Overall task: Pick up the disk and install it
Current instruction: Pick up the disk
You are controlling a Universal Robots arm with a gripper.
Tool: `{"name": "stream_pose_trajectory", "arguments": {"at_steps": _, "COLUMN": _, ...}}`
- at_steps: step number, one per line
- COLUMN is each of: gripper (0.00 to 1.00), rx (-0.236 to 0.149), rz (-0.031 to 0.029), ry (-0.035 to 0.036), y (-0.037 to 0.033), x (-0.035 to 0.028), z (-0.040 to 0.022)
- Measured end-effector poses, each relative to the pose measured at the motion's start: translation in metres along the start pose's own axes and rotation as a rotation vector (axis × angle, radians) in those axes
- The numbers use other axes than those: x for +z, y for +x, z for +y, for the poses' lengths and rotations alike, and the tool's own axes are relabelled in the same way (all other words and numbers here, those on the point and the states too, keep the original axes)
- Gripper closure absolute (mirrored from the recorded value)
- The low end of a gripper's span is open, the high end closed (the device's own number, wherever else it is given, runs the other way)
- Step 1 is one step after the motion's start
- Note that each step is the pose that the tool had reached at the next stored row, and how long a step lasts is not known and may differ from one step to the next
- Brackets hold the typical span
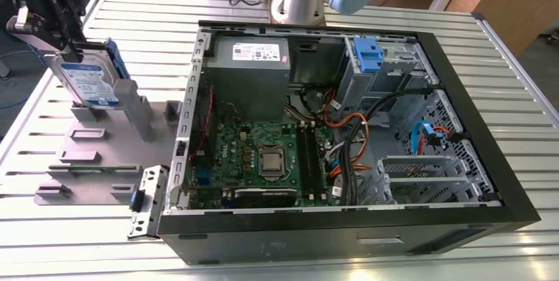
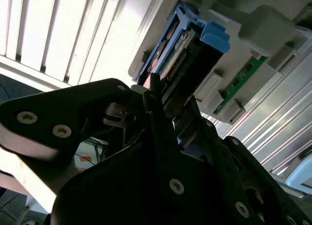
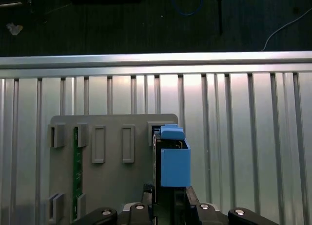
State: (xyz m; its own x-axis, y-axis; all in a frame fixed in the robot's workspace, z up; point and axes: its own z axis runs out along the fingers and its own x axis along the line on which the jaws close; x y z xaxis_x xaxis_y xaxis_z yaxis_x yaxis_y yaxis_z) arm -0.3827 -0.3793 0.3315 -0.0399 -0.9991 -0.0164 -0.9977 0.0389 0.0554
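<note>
The disk (image 1: 88, 79), silver with a white-and-blue label and blue side rails, stands on edge at the back of the grey stand (image 1: 88, 163), on the exterior view's left. My gripper (image 1: 68, 48) comes down on the disk's top edge and is shut on it, one finger on each face. In the first wrist view the disk (image 3: 174, 161) rises edge-on from between my fingers, over the stand (image 3: 112, 186). The second wrist view shows the disk (image 2: 178, 54) clamped in my gripper (image 2: 165, 96). Whether its lower edge still sits in the stand's slot I cannot tell.
An open computer case (image 1: 349, 228) lies on the slatted metal table, with a grey power supply (image 1: 245, 52), a motherboard and a blue-fronted drive bay (image 1: 367, 55) at its far end. A green board (image 3: 76, 176) sits in the stand. A metal bracket (image 1: 146, 199) lies beside the case.
</note>
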Motion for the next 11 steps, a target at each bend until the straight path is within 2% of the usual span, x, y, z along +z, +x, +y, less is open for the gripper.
{"name": "stream_pose_trajectory", "arguments": {"at_steps": 11, "gripper": 0.65, "rx": 0.000, "rz": -0.0001, "ry": 0.0000, "y": -0.0002, "x": -0.0097, "z": 0.0005}}
